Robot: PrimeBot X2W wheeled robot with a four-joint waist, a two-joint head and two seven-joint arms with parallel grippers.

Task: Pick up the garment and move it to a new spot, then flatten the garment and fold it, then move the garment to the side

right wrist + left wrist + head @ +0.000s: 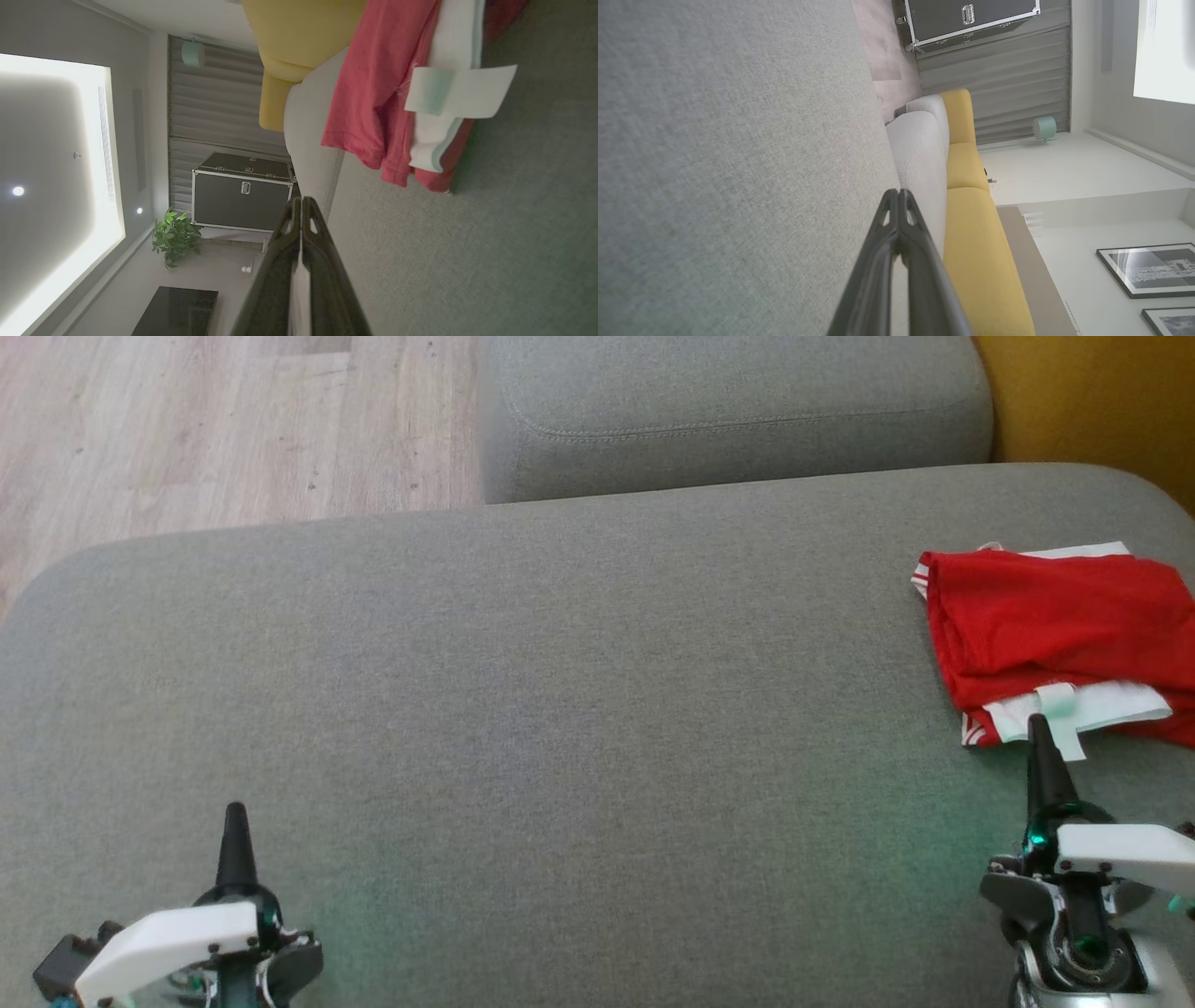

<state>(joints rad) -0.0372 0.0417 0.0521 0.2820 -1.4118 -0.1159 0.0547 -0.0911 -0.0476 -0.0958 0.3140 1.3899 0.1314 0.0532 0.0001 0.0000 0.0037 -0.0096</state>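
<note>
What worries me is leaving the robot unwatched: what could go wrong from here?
1. The right gripper, jaws shut, points at the folded garment close by; pushing ahead could catch the loose white tag and undo the fold.
2. The garment lies at the far right of the grey cushion, cut off by the head view's edge; a nudge might slide it off.

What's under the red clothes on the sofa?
The garment lies on the grey cushion. A white layer and a pale tag peek out beneath its red top. Anything else under the folds is covered.
</note>
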